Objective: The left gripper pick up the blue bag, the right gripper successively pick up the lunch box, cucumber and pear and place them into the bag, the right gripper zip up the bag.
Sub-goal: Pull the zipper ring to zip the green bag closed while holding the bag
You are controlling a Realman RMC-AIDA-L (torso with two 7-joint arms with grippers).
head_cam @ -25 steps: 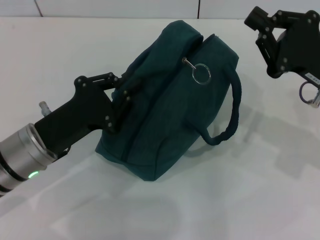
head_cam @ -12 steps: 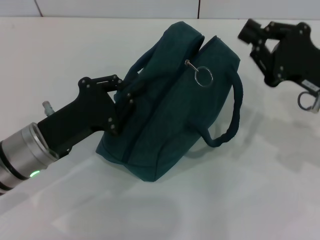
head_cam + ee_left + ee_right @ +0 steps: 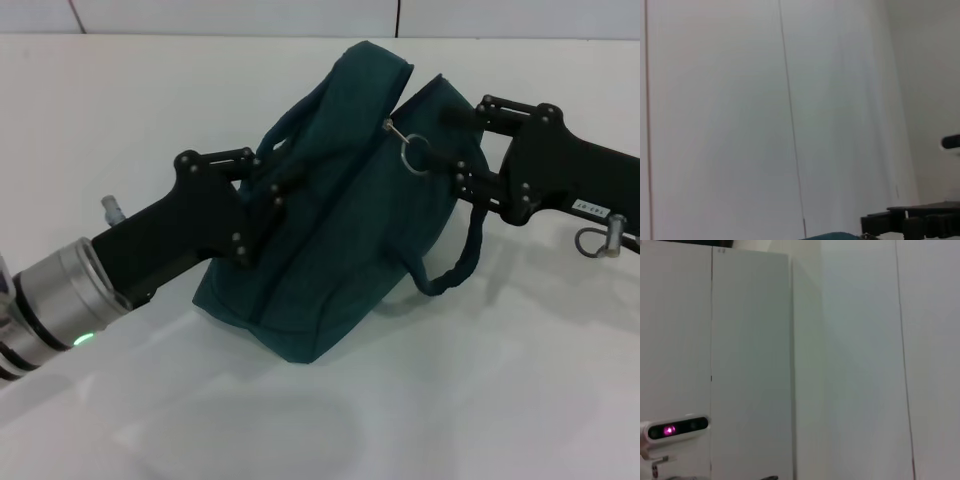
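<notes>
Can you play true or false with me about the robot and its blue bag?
1. The blue bag sits on a white table. True.
2. The left gripper is far away from the bag. False: it is right at the bag's side, by a handle.
3. A silver ring pull hangs near the top of the bag. True.
4. The right gripper is resting flat on the table. False: it is up beside the bag, close to the ring pull.
5. A pear is lying on the table next to the bag. False: no fruit shows anywhere on the table.
</notes>
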